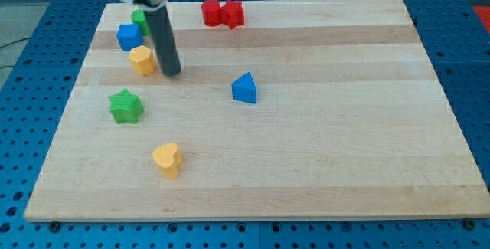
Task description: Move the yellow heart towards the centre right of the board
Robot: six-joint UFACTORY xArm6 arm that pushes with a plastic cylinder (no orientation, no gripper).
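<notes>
Yellow heart [166, 158] lies low on desk [344, 149], well below my tip [171, 73]; tip just right of yellow hexagon block [142, 60]; no gripper fitted, plain rod only

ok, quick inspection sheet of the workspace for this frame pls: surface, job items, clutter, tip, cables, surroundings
Surface: wooden board, flat, pale, on a blue perforated table.
Job's things: yellow heart, lower left of the board, standing alone, not touched.
Clutter: green star; blue triangle near the middle; yellow block, blue block and a partly hidden green block at upper left; two red blocks touching at the top edge.
Grippers: none; my tip is just right of the yellow block, well above the heart.
Cables: a thin dark one at the far left edge, on the floor beyond the table.
Surroundings: dark objects beyond the top edge, unclear.
</notes>
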